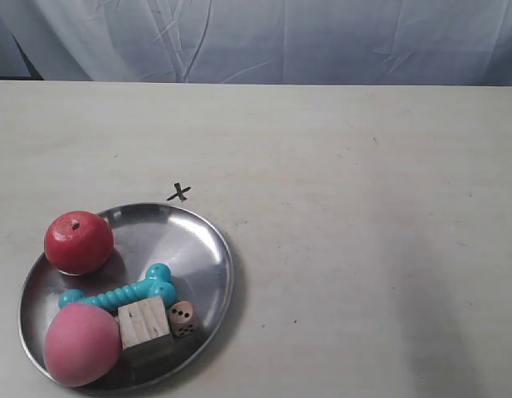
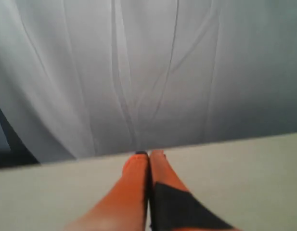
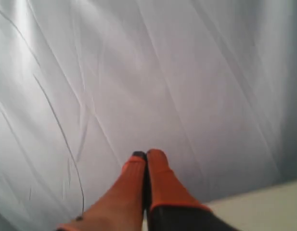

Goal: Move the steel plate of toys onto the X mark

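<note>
The steel plate point(image 1: 202, 249) lies at the near left of the table in the exterior view. It holds a red apple point(image 1: 78, 242), a pink ball point(image 1: 81, 344), a teal bone toy point(image 1: 123, 293), a wooden cube point(image 1: 143, 322) and a small die point(image 1: 182, 317). The black X mark point(image 1: 179, 193) is drawn on the table just beyond the plate's far rim. No arm shows in the exterior view. My left gripper point(image 2: 149, 154) is shut and empty, pointing at the curtain over the table edge. My right gripper point(image 3: 146, 154) is shut and empty too, facing the curtain.
A pale table point(image 1: 363, 207) stretches to the right and back of the plate. A white wrinkled curtain point(image 1: 280, 37) hangs behind the far edge. A faint shadow falls on the table at the right.
</note>
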Available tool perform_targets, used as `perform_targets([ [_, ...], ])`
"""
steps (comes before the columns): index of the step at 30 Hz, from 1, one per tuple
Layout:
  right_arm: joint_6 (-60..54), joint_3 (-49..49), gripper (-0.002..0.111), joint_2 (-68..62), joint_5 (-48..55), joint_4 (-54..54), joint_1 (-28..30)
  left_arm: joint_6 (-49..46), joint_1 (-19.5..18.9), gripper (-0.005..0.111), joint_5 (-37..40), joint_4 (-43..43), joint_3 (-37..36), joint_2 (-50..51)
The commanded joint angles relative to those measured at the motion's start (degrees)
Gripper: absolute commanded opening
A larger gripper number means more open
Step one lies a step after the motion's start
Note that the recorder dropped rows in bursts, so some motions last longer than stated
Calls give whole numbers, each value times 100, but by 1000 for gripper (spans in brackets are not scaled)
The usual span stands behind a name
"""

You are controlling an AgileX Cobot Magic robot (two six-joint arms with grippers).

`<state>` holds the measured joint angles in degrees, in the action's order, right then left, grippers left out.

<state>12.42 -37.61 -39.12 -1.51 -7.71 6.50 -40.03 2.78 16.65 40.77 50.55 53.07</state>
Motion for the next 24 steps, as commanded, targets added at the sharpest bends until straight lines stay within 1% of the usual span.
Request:
perform_targets([
  [1,96,-259,0,-751,1683,76,-275,2144,9,0,1045,-1405,133,927],
  [2,96,-259,0,-884,1815,76,-365,2539,9,0,1313,-1675,144,1161],
  [4,-30,-259,0,-1240,2169,-74,-620,2949,9,0,1868,-2031,144,1621],
  [6,-612,-267,0,-1611,2510,-366,-842,2996,9,0,2414,-2142,144,1994],
  [9,-1795,-267,0,-2314,2952,-1267,-1113,2937,9,0,3095,-2236,144,2474],
  [12,-3180,-267,0,-3043,3343,-2704,-1191,2937,9,0,3545,-2226,144,2745],
  [14,-4274,-267,0,-3499,3651,-3574,-1191,2937,9,0,3719,-2118,144,2808],
  [16,-5024,-267,0,-3933,3923,-4250,-1191,2952,9,0,3778,-2064,124,2810],
  [18,-5395,-267,0,-4249,4062,-4606,-1191,3067,9,0,3866,-2094,118,2810],
  [20,-5558,-267,0,-4419,4105,-4735,-1191,3141,-21,0,3925,-2156,94,2810],
  [24,-5598,-267,0,-4563,4105,-4682,-1191,3145,-360,0,3902,-1947,-152,2550],
])
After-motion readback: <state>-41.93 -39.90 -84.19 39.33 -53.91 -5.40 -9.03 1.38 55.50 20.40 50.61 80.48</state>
